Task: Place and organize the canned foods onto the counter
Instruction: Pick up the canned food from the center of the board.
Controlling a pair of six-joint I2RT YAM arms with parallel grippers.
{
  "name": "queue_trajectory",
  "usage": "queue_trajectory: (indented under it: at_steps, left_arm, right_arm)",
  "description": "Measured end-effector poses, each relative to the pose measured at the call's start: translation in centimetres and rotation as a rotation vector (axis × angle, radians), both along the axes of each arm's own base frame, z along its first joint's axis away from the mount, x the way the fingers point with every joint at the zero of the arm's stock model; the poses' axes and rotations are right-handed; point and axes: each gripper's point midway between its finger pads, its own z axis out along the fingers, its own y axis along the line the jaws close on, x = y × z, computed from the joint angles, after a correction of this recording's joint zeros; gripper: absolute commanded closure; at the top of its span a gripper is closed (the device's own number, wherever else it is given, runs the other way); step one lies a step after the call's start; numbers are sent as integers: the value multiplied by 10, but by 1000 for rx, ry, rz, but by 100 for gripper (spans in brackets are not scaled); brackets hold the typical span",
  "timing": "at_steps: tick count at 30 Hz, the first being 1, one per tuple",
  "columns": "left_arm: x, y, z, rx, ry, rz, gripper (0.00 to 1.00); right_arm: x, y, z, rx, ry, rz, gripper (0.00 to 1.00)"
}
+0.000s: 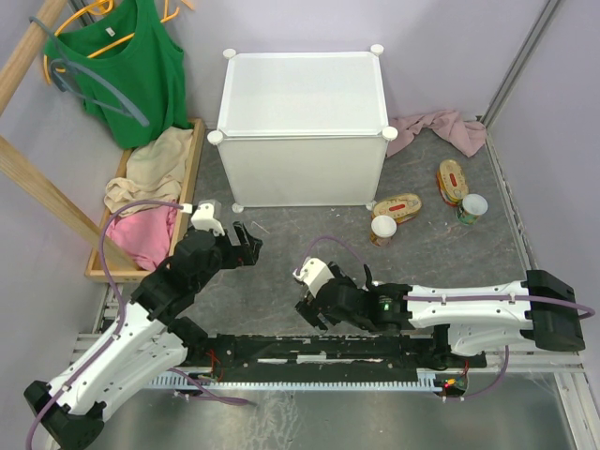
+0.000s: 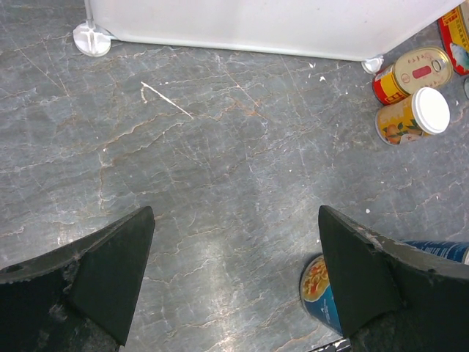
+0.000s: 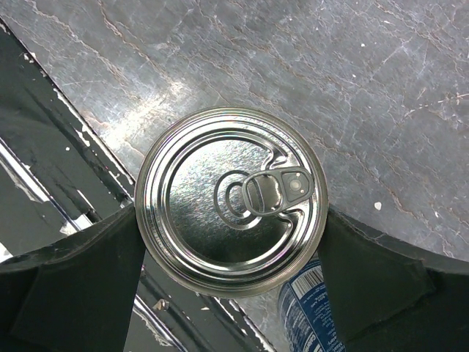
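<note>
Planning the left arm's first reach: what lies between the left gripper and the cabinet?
In the left wrist view, only bare grey floor lies between the left gripper and the white cabinet, apart from a thin pale scrap.

Open end effector (image 2: 234,282) over grey floor (image 2: 220,169); blue can (image 2: 320,293) perhaps beside right finger.

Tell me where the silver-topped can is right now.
The silver-topped can stands upright between the right gripper fingers in the right wrist view, near the table's front edge.

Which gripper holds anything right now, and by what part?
Left gripper: open, empty. Right gripper straddles the tall silver-topped blue-label can at its upper sides; contact cannot be told.
</note>
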Motion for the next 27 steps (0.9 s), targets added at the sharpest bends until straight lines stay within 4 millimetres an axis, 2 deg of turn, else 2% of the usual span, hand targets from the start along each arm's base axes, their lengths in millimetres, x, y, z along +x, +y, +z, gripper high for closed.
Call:
queue_trajectory:
  at_steps: [27]
  left_arm:
    - [-2, 2, -4, -3, 2, 5, 2]
  right_arm:
    - [7, -7, 6, -52, -51, 2, 99]
